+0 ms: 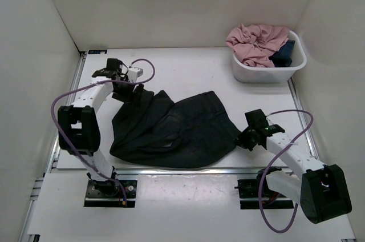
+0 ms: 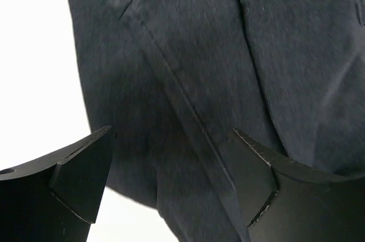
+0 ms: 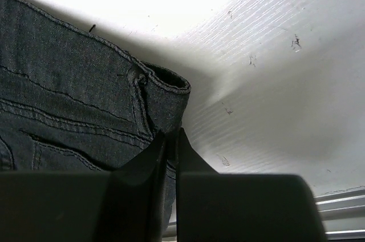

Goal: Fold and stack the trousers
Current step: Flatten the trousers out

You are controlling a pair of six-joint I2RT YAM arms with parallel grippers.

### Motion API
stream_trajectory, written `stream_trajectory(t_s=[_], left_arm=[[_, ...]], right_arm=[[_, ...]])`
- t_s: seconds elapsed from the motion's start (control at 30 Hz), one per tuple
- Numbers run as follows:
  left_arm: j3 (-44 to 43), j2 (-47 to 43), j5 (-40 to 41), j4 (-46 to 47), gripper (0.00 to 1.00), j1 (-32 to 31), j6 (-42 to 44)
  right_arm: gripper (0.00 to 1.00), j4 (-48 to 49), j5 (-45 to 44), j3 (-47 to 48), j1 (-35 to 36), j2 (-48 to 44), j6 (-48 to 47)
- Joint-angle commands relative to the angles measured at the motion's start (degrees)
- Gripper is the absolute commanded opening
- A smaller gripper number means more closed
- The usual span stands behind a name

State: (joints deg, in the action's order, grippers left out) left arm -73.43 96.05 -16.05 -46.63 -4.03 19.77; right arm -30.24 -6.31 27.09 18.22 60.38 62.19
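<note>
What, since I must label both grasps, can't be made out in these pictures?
Top external: where the legs of the trousers end, lost in bunched black folds.
Right wrist: how much cloth the right gripper pinches, hidden by the gripper itself.
Left wrist: whether the open left gripper touches the cloth.
Top external: most of the dark blue garment, under the pink garment in the tub.

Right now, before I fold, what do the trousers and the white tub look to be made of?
The trousers: dark woven cloth with a matte finish, probably denim or heavy cotton. The wrist views show a fine weave, raised stitched seams and a thick waistband. The tub: smooth white material with a slight sheen, likely moulded plastic, judging by its rounded rim and corners.
</note>
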Motion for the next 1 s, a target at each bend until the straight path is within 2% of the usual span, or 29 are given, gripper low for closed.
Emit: stream_trajectory(t_s=[0.0,0.1,0.2,0.23,0.27,0.3,0.33,0.43,0.53,0.57,0.67,0.8,0.97], left_arm=[[-3.0,4.1,-1.5,0.2,0.89,-2.0,-1.0],[-3.0,9.4,3.5,-0.3,0.89,-4.7,-1.6],[-3.6,12.7,5.0,-0.8,0.82,-4.7,-1.6],[-3.6,12.7,4.5,-0.8,0.74,-4.7,-2.1],[-4.3,13.3,4.5,-0.8,0.39,-4.7,-2.1],[-5.0,13.3,4.5,-0.8,0.20,-4.7,-2.1],[-5.5,13.3,4.5,-1.4,0.14,-4.7,-2.6],[-8.0,10.2,6.5,-2.6,0.14,-4.7,-2.6],[-12.2,4.4,15.1,-2.6,0.14,-0.5,-1.6],[-13.2,3.1,20.8,-2.6,0.14,0.9,0.8],[-16.9,-0.3,28.6,-3.1,0.14,7.1,6.1],[-21.5,-1.0,29.8,-6.4,0.14,17.5,10.2],[-21.2,-3.5,31.1,-7.9,0.14,23.3,14.3]], right_arm=[[0.00,-2.2,-2.7,-1.2,-0.4,-0.8,-0.3],[0.00,-2.2,-2.7,-1.2,-0.4,-0.8,-0.3],[0.00,-3.5,-3.2,0.1,-0.4,-0.8,-0.3],[0.00,-3.5,-3.2,0.2,-0.4,-0.8,-0.3],[0.00,-4.8,-3.8,1.0,-0.4,-0.8,-0.8],[0.00,-5.4,-3.8,1.6,-0.4,-1.4,-0.8],[0.00,-6.1,-4.6,2.2,-0.4,-1.9,-0.8],[0.00,-10.1,-7.8,6.8,-0.9,-4.1,-1.9],[0.00,-15.8,-10.7,14.5,-4.2,-7.3,-3.8],[0.00,-17.3,-10.7,16.7,-6.8,-8.0,-5.6],[0.00,-21.3,-12.2,26.8,-11.1,-9.2,-10.8],[0.00,-24.2,-12.2,38.4,-15.4,-5.1,-16.6],[0.00,-25.5,-9.8,43.7,-20.4,-2.5,-20.6]])
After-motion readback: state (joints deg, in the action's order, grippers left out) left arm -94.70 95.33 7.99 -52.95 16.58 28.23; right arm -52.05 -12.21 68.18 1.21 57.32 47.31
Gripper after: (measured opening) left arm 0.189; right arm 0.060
